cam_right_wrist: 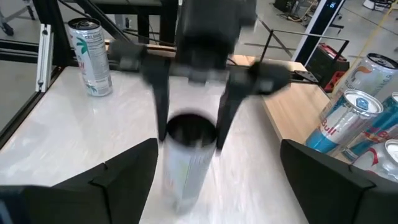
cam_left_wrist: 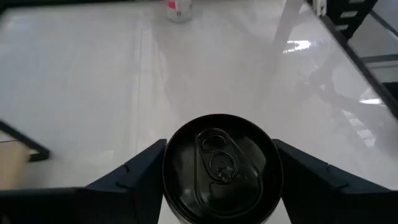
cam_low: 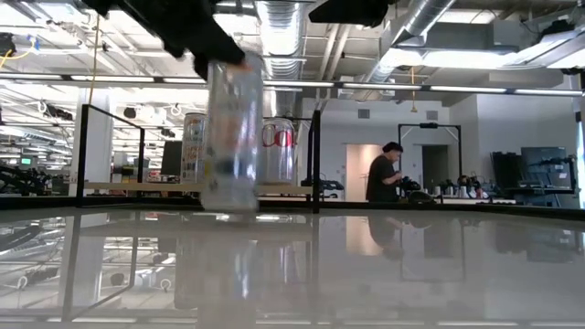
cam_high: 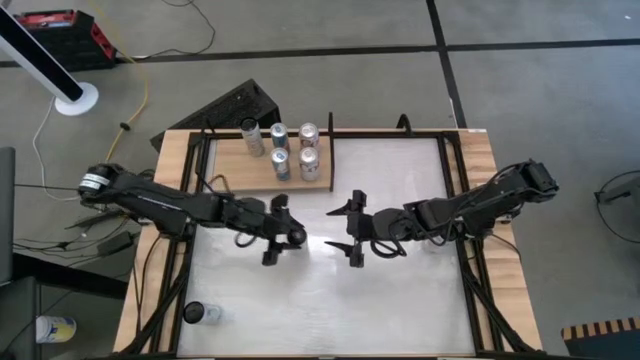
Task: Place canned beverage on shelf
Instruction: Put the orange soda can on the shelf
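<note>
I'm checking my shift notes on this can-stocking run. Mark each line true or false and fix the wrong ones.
1. The left gripper straddles a black-topped can. True.
2. The shelf holds no cans. False: five stand on it.
3. The right gripper is shut on a can. False: it is open and empty at mid-table.
4. Another can stands at the table's near left corner. True.

The white table (cam_high: 400,290) carries a wooden shelf (cam_high: 262,178) with five cans (cam_high: 281,163) and one stray can (cam_high: 194,313).
</note>
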You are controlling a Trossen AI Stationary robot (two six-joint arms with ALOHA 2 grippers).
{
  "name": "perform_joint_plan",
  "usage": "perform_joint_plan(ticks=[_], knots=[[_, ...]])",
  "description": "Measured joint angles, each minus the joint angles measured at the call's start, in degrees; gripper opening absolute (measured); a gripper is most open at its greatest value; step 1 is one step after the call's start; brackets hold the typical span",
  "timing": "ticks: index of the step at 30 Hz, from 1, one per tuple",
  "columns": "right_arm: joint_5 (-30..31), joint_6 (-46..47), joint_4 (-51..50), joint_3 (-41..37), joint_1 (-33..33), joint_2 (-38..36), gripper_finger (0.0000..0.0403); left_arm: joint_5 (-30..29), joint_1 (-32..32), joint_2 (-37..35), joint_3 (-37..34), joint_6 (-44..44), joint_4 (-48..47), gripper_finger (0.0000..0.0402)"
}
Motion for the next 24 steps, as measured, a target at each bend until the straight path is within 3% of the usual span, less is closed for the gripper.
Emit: perform_joint_plan(ticks=[4,8,14,19,24], knots=[[0.0,-0.02,-0.01,0.0,0.02,0.0,0.0361,-1.45,0.35,-9.37,0.07,0.81,-9.68,0.0232],[0.02,-0.04,0.03,0.0,0.0,0.0,0.0361,-7.39,1.67,-17.98,0.04,3.39,-21.19,0.0232],[0.02,-0.13,0.12,0.0,-0.37,0.0,0.0361,-11.77,9.33,-26.63,0.07,8.25,-30.08,0.0232],[0.03,-0.12,0.12,0.0,-0.26,0.0,0.0361,-7.66,20.84,-30.09,0.07,14.5,-31.96,0.0232],[0.02,-0.13,-0.12,0.0,0.21,0.0,0.0361,4.54,35.36,-30.46,0.07,20.02,-32.17,0.0232]])
